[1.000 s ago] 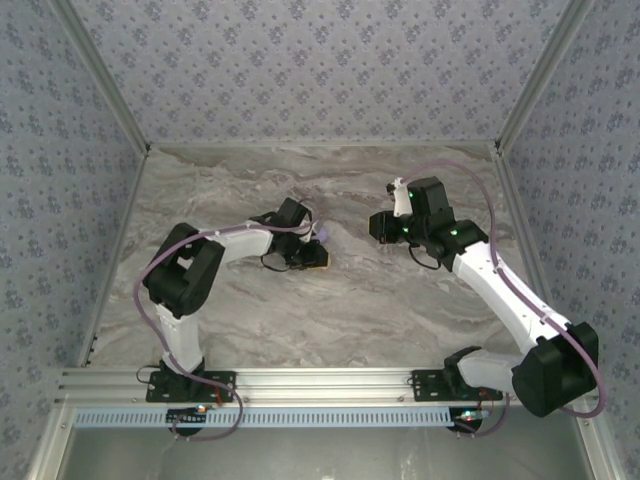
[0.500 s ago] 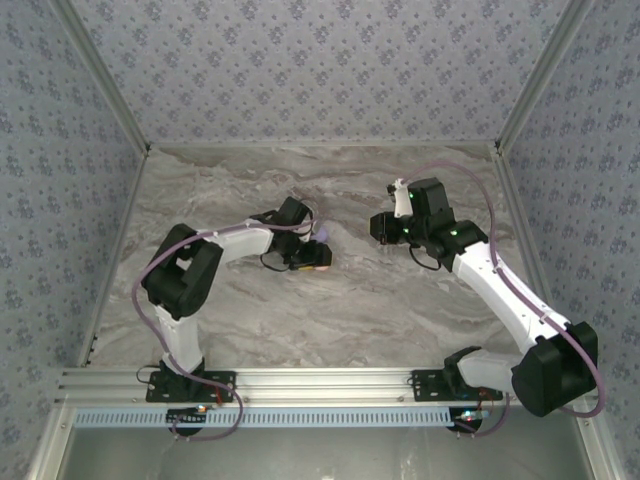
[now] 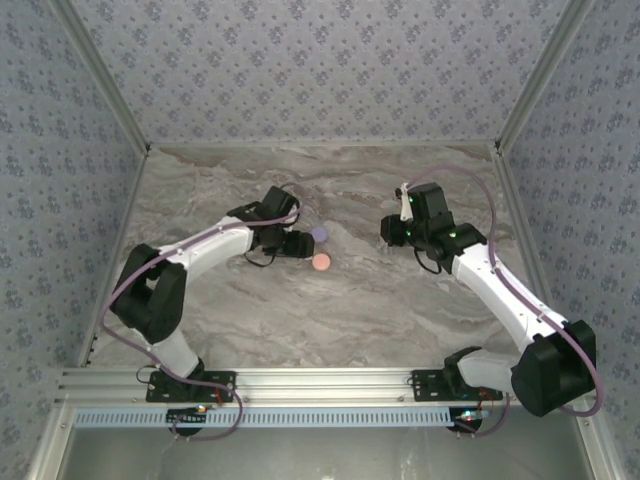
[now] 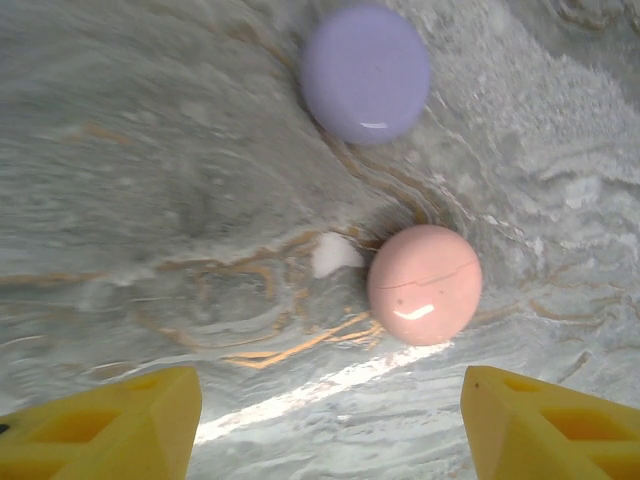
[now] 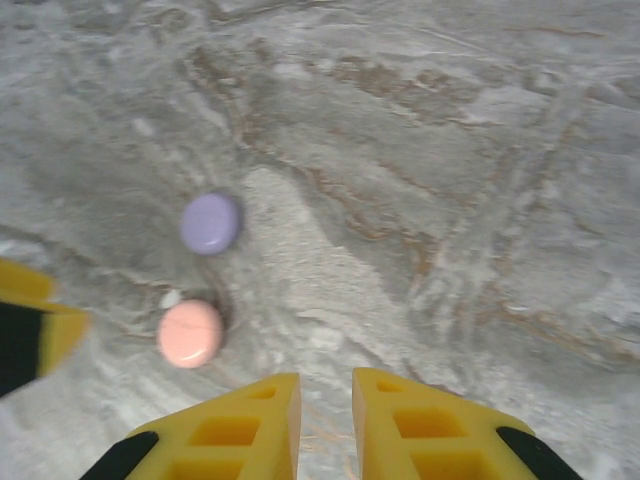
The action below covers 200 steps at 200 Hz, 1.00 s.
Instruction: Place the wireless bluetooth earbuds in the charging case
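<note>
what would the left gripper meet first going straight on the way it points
Probably the tiny white speck beside the glossy pink round disc; the lilac round disc lies farther on. Depth is unclear.

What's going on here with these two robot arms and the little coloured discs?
Two robot arms reach over a marble table. A lilac disc and a pink disc, probably closed earbud cases, lie close together on it, with a tiny white speck right beside the pink one. The left gripper hangs open just short of them, holding nothing. The right gripper hovers further off, fingers nearly together and empty.
</note>
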Each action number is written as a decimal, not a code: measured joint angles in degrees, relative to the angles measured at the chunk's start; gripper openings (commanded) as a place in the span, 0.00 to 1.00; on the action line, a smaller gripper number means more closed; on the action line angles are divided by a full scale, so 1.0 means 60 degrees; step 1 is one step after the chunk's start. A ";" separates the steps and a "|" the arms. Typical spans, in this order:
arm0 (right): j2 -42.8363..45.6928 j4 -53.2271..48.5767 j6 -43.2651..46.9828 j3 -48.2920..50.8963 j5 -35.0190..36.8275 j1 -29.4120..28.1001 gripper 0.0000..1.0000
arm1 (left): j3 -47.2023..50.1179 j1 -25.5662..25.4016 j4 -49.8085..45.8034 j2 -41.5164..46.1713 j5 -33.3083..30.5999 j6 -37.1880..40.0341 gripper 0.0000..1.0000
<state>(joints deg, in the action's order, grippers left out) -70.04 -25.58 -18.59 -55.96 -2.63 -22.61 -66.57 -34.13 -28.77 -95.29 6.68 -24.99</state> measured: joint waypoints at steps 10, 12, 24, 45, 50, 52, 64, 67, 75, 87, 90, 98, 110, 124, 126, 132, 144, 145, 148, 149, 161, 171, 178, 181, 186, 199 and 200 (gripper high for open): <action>0.0000 -0.0015 -0.0004 0.0095 0.0448 0.0047 0.25 | 0.0120 0.0120 -0.0036 0.0284 -0.0222 0.0095 0.70; 0.0000 -0.0015 0.0000 0.0113 0.0539 0.0058 0.25 | 0.0149 0.0153 -0.0047 0.0346 -0.0270 0.0095 0.69; 0.0004 -0.0029 -0.0004 0.0226 0.1042 0.0138 0.26 | 0.0339 0.0335 -0.0106 0.0681 -0.0528 0.0204 0.70; 0.0040 -0.0029 0.0004 0.0488 0.1832 0.0401 0.28 | 0.0718 0.0747 -0.0237 0.1282 -0.0951 0.0426 0.70; 0.0051 -0.0025 0.0007 0.0565 0.2004 0.0495 0.28 | 0.0787 0.0852 -0.0262 0.1406 -0.1056 0.0466 0.70; 0.0058 -0.0025 0.0007 0.0590 0.2062 0.0539 0.28 | 0.0820 0.0911 -0.0262 0.1457 -0.1086 0.0499 0.70; 0.0076 -0.0025 0.0015 0.0758 0.2433 0.0827 0.28 | 0.0969 0.1224 -0.0255 0.1756 -0.1322 0.0637 0.70; 0.0080 -0.0029 0.0025 0.0794 0.2488 0.0903 0.28 | 0.1013 0.1341 -0.0248 0.1840 -0.1384 0.0681 0.70; 0.0091 -0.0011 0.0051 0.0914 0.2688 0.1140 0.29 | 0.1111 0.1574 -0.0240 0.2033 -0.1545 0.0776 0.71; 0.0117 0.0036 0.0106 0.1078 0.2907 0.1515 0.29 | 0.1275 0.1967 -0.0211 0.2324 -0.1840 0.0922 0.73; 0.0124 0.0051 0.0113 0.1118 0.2958 0.1596 0.30 | 0.1330 0.2065 -0.0193 0.2401 -0.1931 0.0958 0.74; 0.0142 0.0131 0.0146 0.1246 0.3071 0.1858 0.31 | 0.1450 0.2310 -0.0146 0.2557 -0.2138 0.1064 0.75; 0.0175 0.0277 0.0186 0.1450 0.3177 0.2208 0.34 | 0.1643 0.2667 -0.0066 0.2761 -0.2459 0.1198 0.77; 0.0178 0.0463 0.0251 0.1668 0.3282 0.2619 0.36 | 0.1869 0.3024 0.0120 0.2922 -0.2747 0.1366 0.79; 0.0178 0.0506 0.0251 0.1701 0.3289 0.2685 0.37 | 0.1902 0.3082 0.0157 0.2943 -0.2779 0.1402 0.79; 0.0178 0.0594 0.0255 0.1781 0.3308 0.2845 0.39 | 0.2004 0.3231 0.0273 0.3005 -0.2863 0.1461 0.80; 0.0178 0.0867 0.0288 0.1971 0.3297 0.3213 0.40 | 0.2189 0.3512 0.0477 0.3115 -0.3049 0.1574 0.83; 0.0178 0.0896 0.0288 0.1985 0.3297 0.3235 0.40 | 0.2215 0.3544 0.0506 0.3126 -0.3064 0.1606 0.84; 0.0178 0.1002 0.0295 0.2051 0.3264 0.3340 0.42 | 0.2259 0.3614 0.0568 0.3147 -0.3111 0.1636 0.84; 0.0178 0.1024 0.0295 0.2062 0.3264 0.3362 0.42 | 0.2277 0.3643 0.0594 0.3166 -0.3133 0.1628 0.85; 0.0178 0.1355 0.0368 0.2302 0.3173 0.3741 0.45 | 0.2477 0.3894 0.0947 0.3268 -0.3308 0.1800 0.90; 0.0178 0.1643 0.0419 0.2495 0.3049 0.4003 0.49 | 0.2677 0.4076 0.1290 0.3362 -0.3461 0.1938 0.93; 0.0178 0.1872 0.0455 0.2630 0.2969 0.4175 0.51 | 0.2830 0.4167 0.1552 0.3406 -0.3559 0.2040 0.96; 0.0178 0.1963 0.0488 0.2685 0.2929 0.4244 0.51 | 0.2896 0.4204 0.1657 0.3428 -0.3595 0.2106 0.97; 0.0178 0.2138 0.0503 0.2783 0.2860 0.4346 0.52 | 0.3009 0.4255 0.1821 0.3446 -0.3654 0.2167 0.98; 0.0178 0.2586 0.0554 0.3027 0.2586 0.4615 0.54 | 0.3344 0.4382 0.2339 0.3508 -0.3796 0.2302 0.99; 0.0178 0.2612 0.0557 0.3042 0.2561 0.4630 0.54 | 0.3384 0.4397 0.2390 0.3508 -0.3810 0.2331 0.99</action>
<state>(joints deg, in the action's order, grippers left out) -68.97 -9.91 -15.25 -37.71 12.73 5.17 -46.26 -7.75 -14.44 -74.24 -16.19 -11.00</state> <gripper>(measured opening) 0.531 0.984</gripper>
